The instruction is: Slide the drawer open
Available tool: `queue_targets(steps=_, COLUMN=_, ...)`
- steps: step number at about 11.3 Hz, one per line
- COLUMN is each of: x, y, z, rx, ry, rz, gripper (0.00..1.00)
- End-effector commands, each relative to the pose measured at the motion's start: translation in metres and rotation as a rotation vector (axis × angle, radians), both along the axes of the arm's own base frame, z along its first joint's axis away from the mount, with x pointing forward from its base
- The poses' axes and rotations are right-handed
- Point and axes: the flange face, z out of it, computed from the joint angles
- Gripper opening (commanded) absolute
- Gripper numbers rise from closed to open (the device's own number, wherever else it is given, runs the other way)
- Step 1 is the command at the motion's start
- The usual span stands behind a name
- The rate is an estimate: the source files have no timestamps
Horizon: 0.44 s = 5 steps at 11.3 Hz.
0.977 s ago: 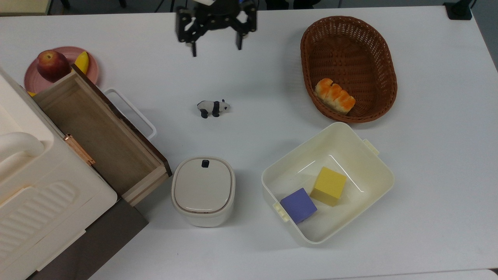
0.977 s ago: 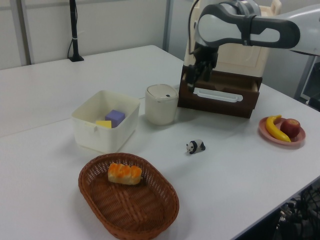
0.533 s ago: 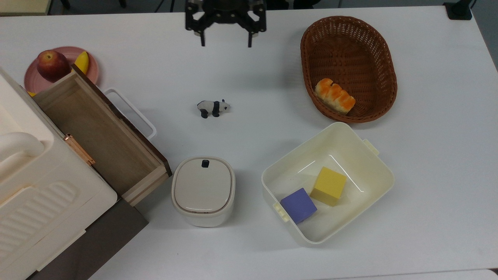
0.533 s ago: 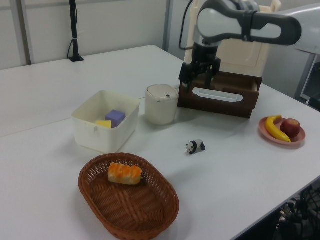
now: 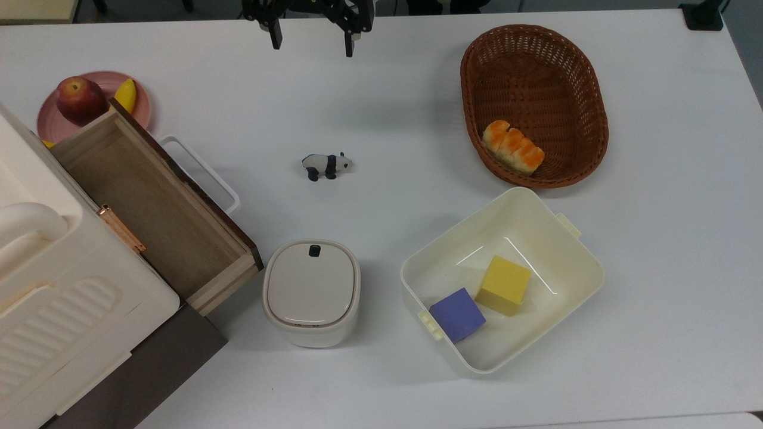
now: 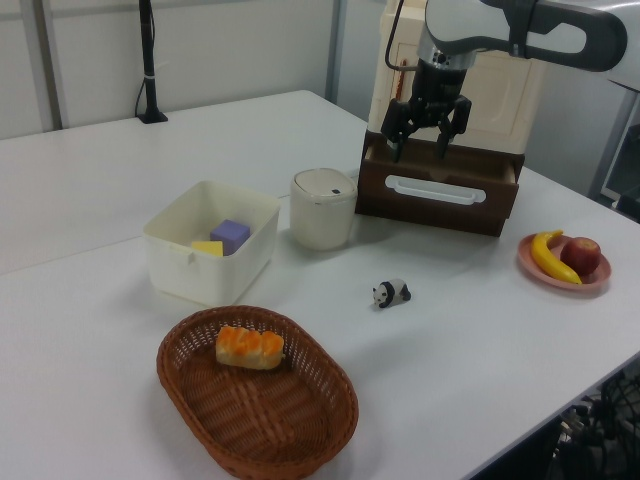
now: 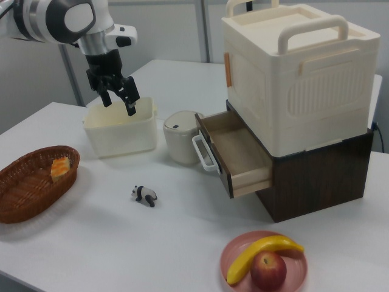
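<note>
The drawer [image 5: 156,201] stands pulled out of the dark brown cabinet, its light wood inside bare. Its white loop handle [image 5: 200,173] sticks out from the dark front panel [image 6: 440,196]. In the right view the drawer [image 7: 234,149] juts toward the white table. My gripper [image 5: 312,40] hangs open with nothing between its fingers, well above the table at the top view's upper edge, apart from the handle. In the left view the gripper [image 6: 418,146] hovers in front of the cream case, above the drawer front. In the right view the gripper [image 7: 120,104] only lines up with the tub.
A toy panda [image 5: 326,164] stands mid-table. A lidded cream bin [image 5: 311,292] sits beside the drawer's corner. A cream tub [image 5: 569,265] holds a yellow and a purple block. A wicker basket [image 5: 536,71] holds bread. A pink plate [image 5: 102,80] carries an apple and a banana.
The open gripper has risen and drawn back toward the top view's upper edge, ending a little further left. The drawer and everything on the table have stayed put.
</note>
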Motion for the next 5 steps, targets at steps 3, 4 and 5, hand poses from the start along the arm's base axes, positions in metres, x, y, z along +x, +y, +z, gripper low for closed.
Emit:
queue_targets(steps=3, x=-0.0051, y=0.0020, z=0.0021, rx=0.019, ry=0.018, rz=-0.012, gripper=1.00)
queue_targets(steps=4, x=-0.0052, y=0.0029, z=0.0014, rx=0.019, ry=0.020, rz=-0.011, gripper=1.00)
queue_targets(steps=5, x=-0.0052, y=0.0020, z=0.0014, rx=0.019, ry=0.020, rz=-0.011, gripper=1.00)
